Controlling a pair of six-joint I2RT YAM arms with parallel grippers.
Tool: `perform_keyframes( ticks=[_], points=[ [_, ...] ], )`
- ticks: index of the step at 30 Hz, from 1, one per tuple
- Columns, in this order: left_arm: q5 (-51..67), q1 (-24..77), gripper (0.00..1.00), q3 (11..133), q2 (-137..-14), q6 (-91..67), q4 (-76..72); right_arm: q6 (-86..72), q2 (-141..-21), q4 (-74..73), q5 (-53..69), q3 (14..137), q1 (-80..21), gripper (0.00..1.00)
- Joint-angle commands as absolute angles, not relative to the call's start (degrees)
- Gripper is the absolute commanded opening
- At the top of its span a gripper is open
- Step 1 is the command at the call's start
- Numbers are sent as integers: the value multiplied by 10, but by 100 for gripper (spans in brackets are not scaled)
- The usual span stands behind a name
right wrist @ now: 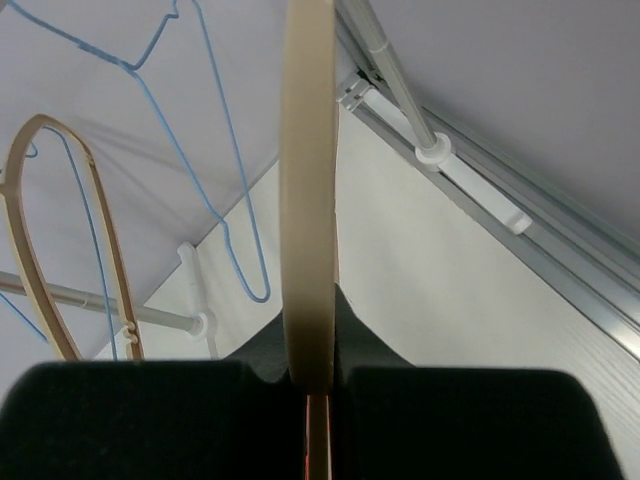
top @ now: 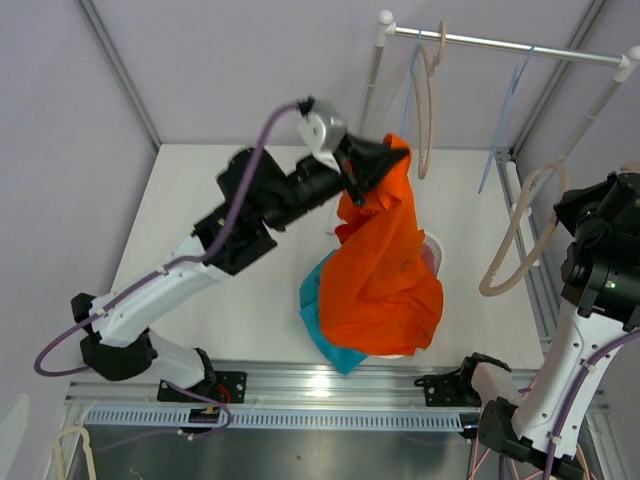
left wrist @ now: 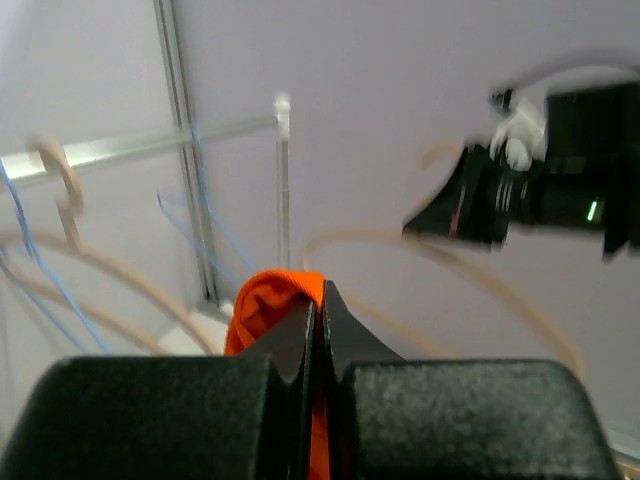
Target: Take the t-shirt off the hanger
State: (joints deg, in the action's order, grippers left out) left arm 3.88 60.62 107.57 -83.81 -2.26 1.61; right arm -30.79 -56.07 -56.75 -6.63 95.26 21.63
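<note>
Seen from the right wrist, the right claw (right wrist: 310, 385) is pinched nearly closed on the thin edge of a beige hanger (right wrist: 308, 200). The hanger's band rises straight up from between the pads. In the overhead view this hanger (top: 520, 230) loops out to the left of that claw, bare, with no cloth on it.

Well to the left of it, the left claw (top: 352, 170) is raised above the counter (top: 200, 220). Its jaws are pressed tight together on a bunched fold of the orange t-shirt (top: 385, 260). The shirt hangs down from that claw towards the arm bases. Its lower part rests on a teal cloth (top: 325, 320) that hangs over the edge of a white basket below the claw. From the left wrist, a hump of orange fabric (left wrist: 270, 300) bulges out just left of the closed fingertips (left wrist: 320, 300).

Beyond both claws, a metal clothes rail (top: 500, 45) runs across the back. A second beige hanger (top: 432, 100) hangs on it just beyond the left claw. A blue wire hanger (top: 512, 100) hangs between the two claws, further back.
</note>
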Motion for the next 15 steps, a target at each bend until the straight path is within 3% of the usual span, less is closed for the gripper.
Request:
perform_keyframes(
  ticks=[1,7,10,15],
  points=[
    [11,602,1,849,-780,-94,-128,-240,-599,-498,-16,967,217,0],
    [4,620,0,630,-768,-161,-234,-180,-651,-421,3,971,219,0],
    [-54,657,1,514,-787,-195,-284,-149,-675,-370,19,977,219,0],
    [-90,701,1,362,-946,-347,-402,-100,-745,-356,40,1036,224,0]
  ],
)
